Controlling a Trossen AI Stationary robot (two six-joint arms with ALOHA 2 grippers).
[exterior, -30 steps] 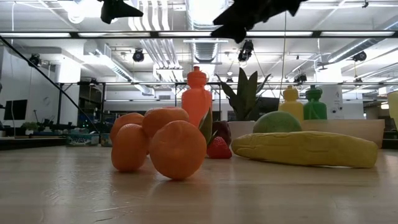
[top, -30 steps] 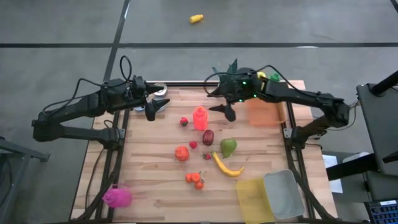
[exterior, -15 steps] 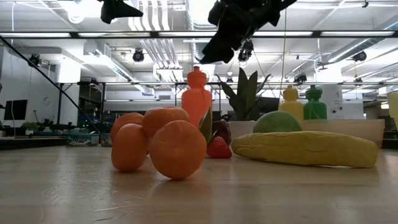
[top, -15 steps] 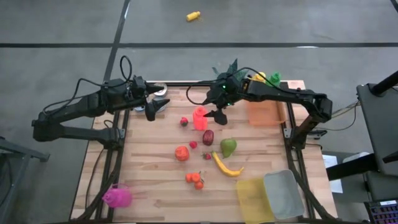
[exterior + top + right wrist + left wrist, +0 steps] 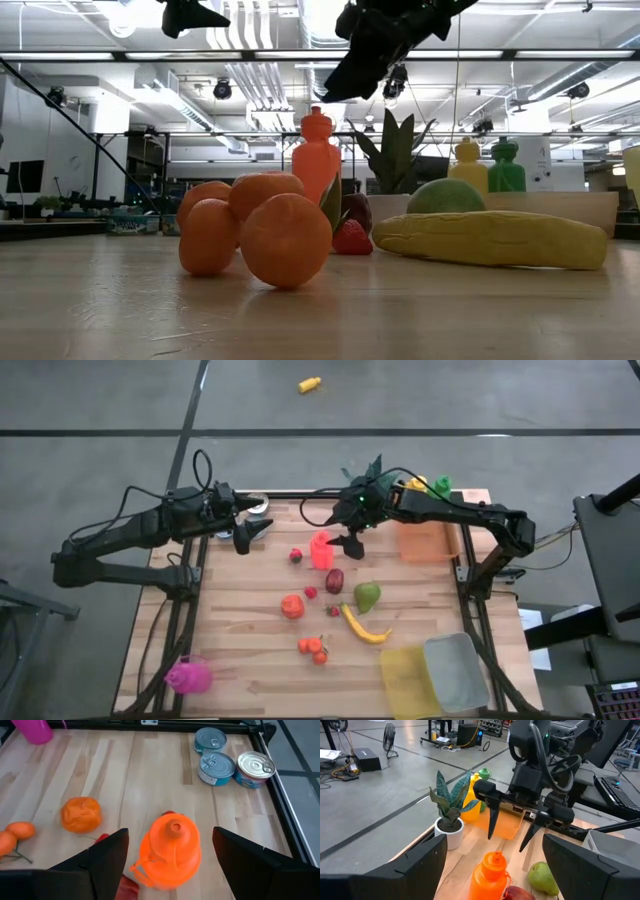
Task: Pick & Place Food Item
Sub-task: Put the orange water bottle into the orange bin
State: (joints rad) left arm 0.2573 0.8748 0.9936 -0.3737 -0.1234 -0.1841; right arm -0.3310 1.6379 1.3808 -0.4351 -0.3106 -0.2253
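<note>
Broadly, a pale wooden table (image 5: 250, 660) with a black frame stands on a grey concrete floor crossed by dark lines, and the low view looks past it into a hall with ceiling light strips and ducts. The orange bottle (image 5: 321, 549) stands upright near the table's far edge and serves as the landmark here. The right gripper (image 5: 349, 542) hangs just above and beside the bottle, its two fingers spread wide with nothing between them; its wrist camera looks straight down on the bottle's cap. The left gripper (image 5: 247, 530) waits well to the bottle's left, by three tins (image 5: 231, 759) at the table's far-left corner, its fingers also parted and empty. A potted plant (image 5: 448, 802) stands behind the bottle, with an orange bin (image 5: 426, 541) to its right. In front of the bottle lie a dark red fruit (image 5: 334, 580), a green pear (image 5: 367, 596), a yellow banana (image 5: 364, 628), a crumpled orange fruit (image 5: 292, 605) and a cluster of small oranges (image 5: 313, 648); farther forward are a yellow tray (image 5: 408, 678) and a grey one (image 5: 456, 670), and a pink object (image 5: 188, 677) at the near-left corner. The tins' lids show no readable writing, and the bottle carries no visible label.
</note>
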